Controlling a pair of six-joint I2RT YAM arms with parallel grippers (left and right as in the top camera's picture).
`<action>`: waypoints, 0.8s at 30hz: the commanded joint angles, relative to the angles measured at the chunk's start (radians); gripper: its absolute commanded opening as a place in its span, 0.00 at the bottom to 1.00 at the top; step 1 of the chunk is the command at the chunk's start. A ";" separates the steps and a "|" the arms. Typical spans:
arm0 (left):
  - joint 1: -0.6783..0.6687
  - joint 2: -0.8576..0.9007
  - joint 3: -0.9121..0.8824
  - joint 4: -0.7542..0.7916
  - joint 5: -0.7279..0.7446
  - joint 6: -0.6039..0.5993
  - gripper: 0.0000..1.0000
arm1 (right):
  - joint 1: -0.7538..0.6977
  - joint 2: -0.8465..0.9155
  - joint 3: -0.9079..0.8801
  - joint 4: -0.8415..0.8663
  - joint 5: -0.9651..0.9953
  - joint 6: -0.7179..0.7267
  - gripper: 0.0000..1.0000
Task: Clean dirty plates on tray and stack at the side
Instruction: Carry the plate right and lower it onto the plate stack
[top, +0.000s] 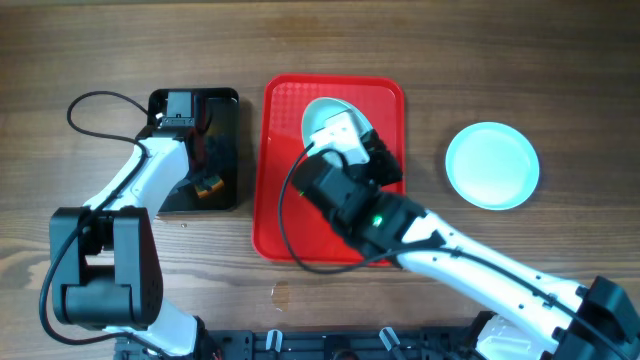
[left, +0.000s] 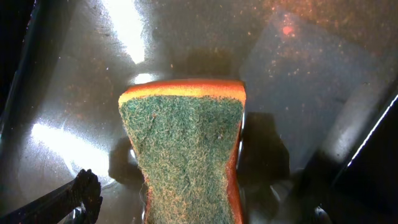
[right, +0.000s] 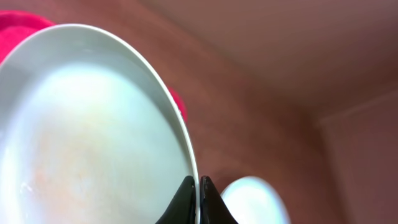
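A pale plate (top: 322, 115) is held tilted on edge over the red tray (top: 280, 180), and my right gripper (top: 345, 137) is shut on its rim. In the right wrist view the two black fingertips (right: 186, 198) pinch the rim of this plate (right: 93, 118), whose face carries a faint orange smear; the right gripper (right: 198, 200) sits at the bottom edge. A second plate (top: 492, 165) lies flat on the table to the right of the tray, seen also as a blurred plate (right: 252, 200). My left gripper (left: 199, 202) stands open around a green-and-orange sponge (left: 186, 155).
The sponge (top: 207, 185) lies in a narrow black tray (top: 228, 100) left of the red tray, with the left gripper (top: 205, 165) over it. The black tray's wet floor (left: 298, 74) shows orange specks. Bare wooden table (top: 560, 60) surrounds both trays.
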 joint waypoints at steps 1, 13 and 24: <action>0.001 -0.002 -0.001 0.003 0.005 0.002 1.00 | -0.122 -0.063 0.015 -0.046 -0.348 0.190 0.04; 0.001 -0.002 -0.001 0.003 0.005 0.002 1.00 | -0.855 -0.152 -0.007 -0.269 -1.018 0.337 0.04; 0.001 -0.002 -0.001 0.003 0.005 0.002 1.00 | -1.256 -0.070 -0.156 -0.193 -1.031 0.347 0.04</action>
